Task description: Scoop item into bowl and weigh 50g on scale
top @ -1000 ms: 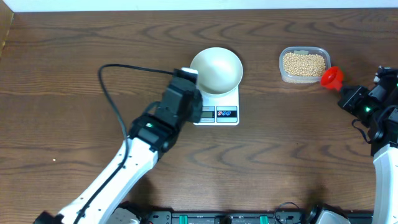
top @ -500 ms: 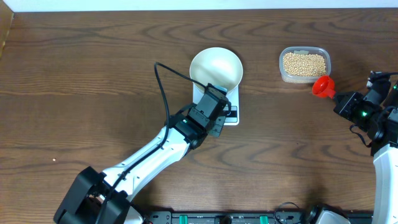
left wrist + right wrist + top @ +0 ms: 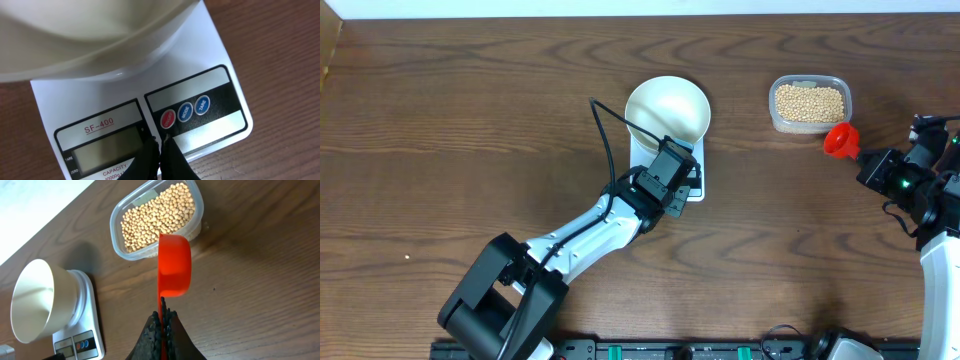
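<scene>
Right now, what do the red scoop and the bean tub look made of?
Red scoop: probably plastic, smooth and slightly glossy, one even bright colour throughout. Tub: clear, thin plastic; the beans show through its wall.

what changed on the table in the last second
The left gripper swung right from beside the scale to over its front, shut tips by the red button. The right gripper, shut on the red scoop, shifted slightly left, near the tub. The bowl, scale, tub and beans stayed put.
</scene>
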You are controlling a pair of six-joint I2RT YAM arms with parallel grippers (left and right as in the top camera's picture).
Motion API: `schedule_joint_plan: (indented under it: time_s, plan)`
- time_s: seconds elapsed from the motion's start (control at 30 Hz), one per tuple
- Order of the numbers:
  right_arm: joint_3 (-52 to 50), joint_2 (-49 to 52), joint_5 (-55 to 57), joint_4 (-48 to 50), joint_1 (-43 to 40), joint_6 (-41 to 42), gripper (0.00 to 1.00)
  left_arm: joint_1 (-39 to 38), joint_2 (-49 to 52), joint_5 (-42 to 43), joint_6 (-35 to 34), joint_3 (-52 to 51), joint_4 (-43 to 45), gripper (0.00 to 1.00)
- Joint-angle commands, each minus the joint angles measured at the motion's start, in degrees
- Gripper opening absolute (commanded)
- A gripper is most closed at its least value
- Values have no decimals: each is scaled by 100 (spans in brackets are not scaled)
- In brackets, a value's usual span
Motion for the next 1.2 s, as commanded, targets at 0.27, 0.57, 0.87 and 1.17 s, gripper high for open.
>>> schedule_joint_plan:
  time_s: [0.27, 0.57, 0.87, 1.17]
  plan:
    - [105, 4, 24, -2, -15, -170, 1, -42, 195, -11, -94, -17, 247, 7]
    - [105, 7, 26, -2, -15, -173, 1, -46, 243, -13, -94, -17, 378, 7]
    - [105, 4, 24, -7, -15, -212, 1, -66, 535, -13, -92, -17, 422, 7]
    - [105, 7, 26, -7, -15, -219, 1, -66, 560, -13, -92, -17, 505, 8]
